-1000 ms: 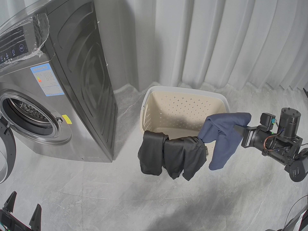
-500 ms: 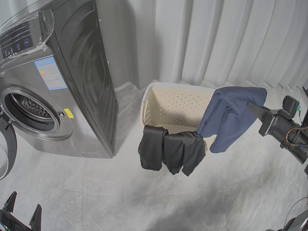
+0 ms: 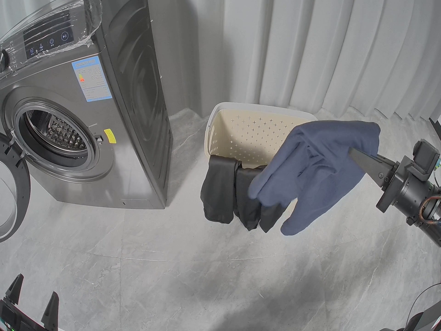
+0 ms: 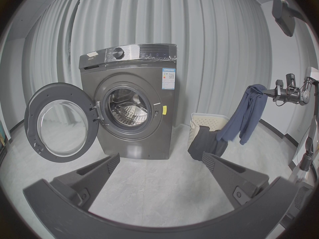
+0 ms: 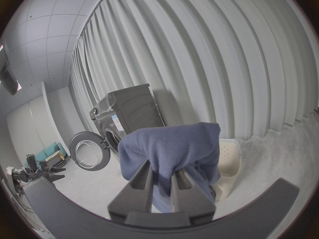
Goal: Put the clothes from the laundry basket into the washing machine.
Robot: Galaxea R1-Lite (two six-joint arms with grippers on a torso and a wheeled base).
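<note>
**Curtained corner, grey floor: blue garment lifted, drum next**

Pale curtains (image 3: pixel 298 37) hang behind and a grey tiled floor (image 3: pixel 183 253) lies under everything; my right hand (image 3: pixel 356 155) pinches a blue garment (image 3: pixel 317 162), which hangs in the air just by the laundry basket (image 3: pixel 220 116); black clothes (image 3: pixel 220 185) drape over the basket's front rim; my left hand (image 4: pixel 160 158) hangs low, fingers spread, holding nothing. I judge this the carry step; next I must swing the garment left to the washing machine (image 3: pixel 133 93), whose door (image 3: pixel 14 198) stands open, and push it well into the drum (image 3: pixel 57 134). A blue label (image 3: pixel 92 78) and a yellow sticker (image 3: pixel 110 135) sit on the machine's front; their print is too small to read.
</note>
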